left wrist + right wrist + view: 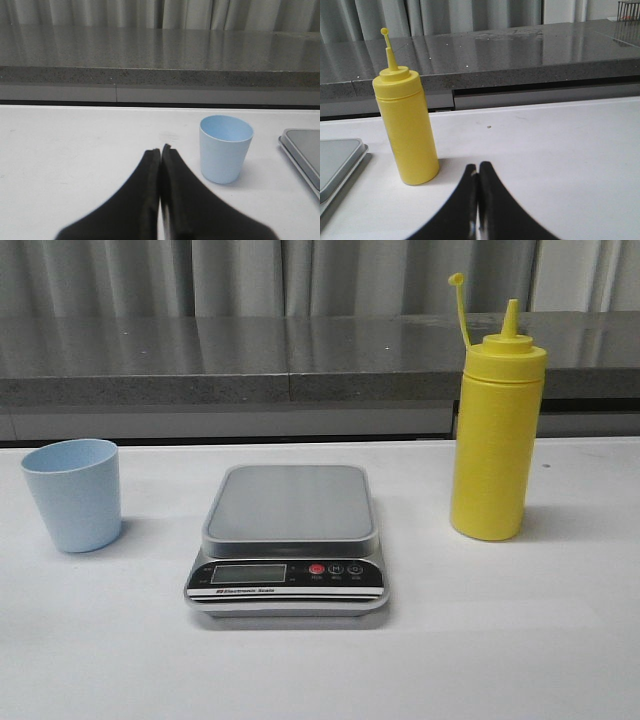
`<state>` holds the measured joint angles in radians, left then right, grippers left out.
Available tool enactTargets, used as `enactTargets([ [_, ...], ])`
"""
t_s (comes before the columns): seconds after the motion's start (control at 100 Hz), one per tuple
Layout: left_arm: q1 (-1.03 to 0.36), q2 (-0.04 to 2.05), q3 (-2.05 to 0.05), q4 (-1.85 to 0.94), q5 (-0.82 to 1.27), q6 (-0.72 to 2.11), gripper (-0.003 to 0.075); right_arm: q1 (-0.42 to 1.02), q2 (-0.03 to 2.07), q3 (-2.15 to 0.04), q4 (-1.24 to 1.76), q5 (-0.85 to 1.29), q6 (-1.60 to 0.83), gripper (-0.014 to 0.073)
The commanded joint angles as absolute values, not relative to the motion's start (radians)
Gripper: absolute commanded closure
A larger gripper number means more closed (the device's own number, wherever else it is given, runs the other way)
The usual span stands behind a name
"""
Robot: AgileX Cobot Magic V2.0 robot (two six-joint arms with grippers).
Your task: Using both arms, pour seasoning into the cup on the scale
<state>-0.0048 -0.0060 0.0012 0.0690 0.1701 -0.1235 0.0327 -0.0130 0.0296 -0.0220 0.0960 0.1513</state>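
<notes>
In the front view, the flat silver-grey digital scale (288,540) sits at centre, the small pale blue plastic cup (72,494) at left, and the tall yellow squeeze bottle (496,420) upright at right. The cup stands on the white table (520,640), not on the scale. The left gripper (160,150) and the right gripper (478,167) both have their black fingers pressed together, holding nothing.

White table (560,640), grey ledge (200,360), pale curtains (250,275).
</notes>
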Motion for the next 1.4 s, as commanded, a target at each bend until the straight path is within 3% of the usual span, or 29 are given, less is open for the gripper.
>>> enactTargets([
  [0.0,-0.004,-0.037,0.04,0.07,0.093,-0.131,0.0741,0.029,-0.028,0.01,-0.031,0.018,0.139,0.0662],
  [0.54,-0.004,-0.037,0.038,0.085,-0.008,-0.131,0.0741,0.029,-0.028,0.01,-0.031,0.018,0.139,0.0662],
  [0.75,-0.004,-0.014,-0.064,-0.022,0.03,-0.131,0.0741,0.029,-0.028,0.01,-0.031,0.018,0.139,0.0662],
  [0.91,-0.004,0.109,-0.225,-0.024,0.205,-0.131,0.0741,0.029,-0.028,0.01,-0.031,0.018,0.139,0.0662],
  [1.22,-0.008,0.509,-0.504,-0.022,0.326,-0.122,0.0738,0.029,-0.028,0.01,-0.031,0.018,0.139,0.0662],
  [1.29,-0.008,0.607,-0.557,-0.025,0.331,-0.079,0.0708,0.029,-0.028,0.01,-0.031,0.018,0.139,0.0662],
  [1.39,-0.008,0.743,-0.629,-0.029,0.327,-0.063,0.056,0.029,-0.028,0.01,-0.031,0.018,0.139,0.0662],
])
